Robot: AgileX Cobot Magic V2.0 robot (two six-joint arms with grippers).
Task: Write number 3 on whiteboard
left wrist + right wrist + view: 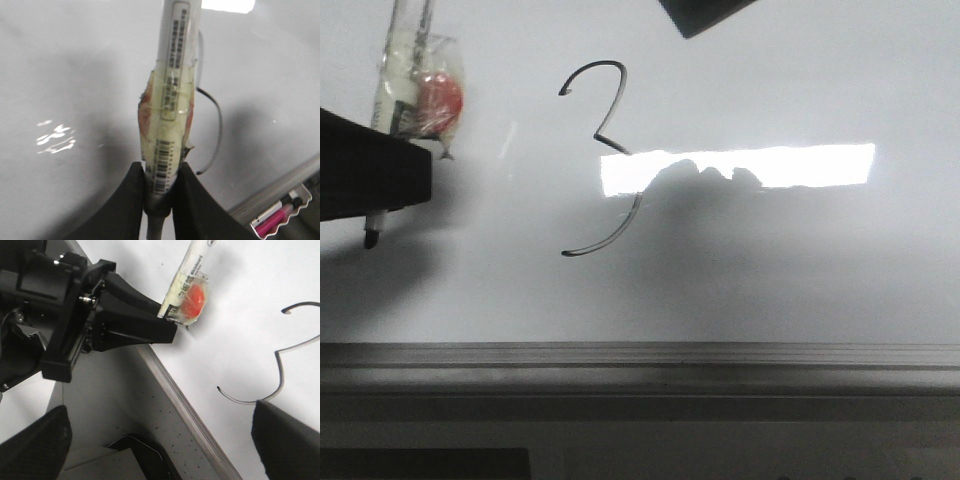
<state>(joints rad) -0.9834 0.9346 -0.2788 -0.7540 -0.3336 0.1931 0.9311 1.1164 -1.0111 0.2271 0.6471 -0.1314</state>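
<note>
The number 3 [605,160] is drawn in thin black line on the whiteboard [780,260], with a small hook at its upper start. My left gripper [400,165] is to the left of it, shut on a white marker [395,60] wrapped in clear tape with a red patch. The marker's dark tip [370,238] points down, well apart from the digit. In the left wrist view the fingers [125,200] clamp the marker [172,100], and part of the 3 [218,130] shows behind it. My right gripper [160,450] is open and empty over the board's edge, near the digit's lower curve [235,397].
A grey ridged edge strip [640,360] runs along the board's near side, and it also shows in the right wrist view [190,410]. A tray with a pink marker [280,217] sits beyond the strip. A bright light reflection [770,165] crosses the board.
</note>
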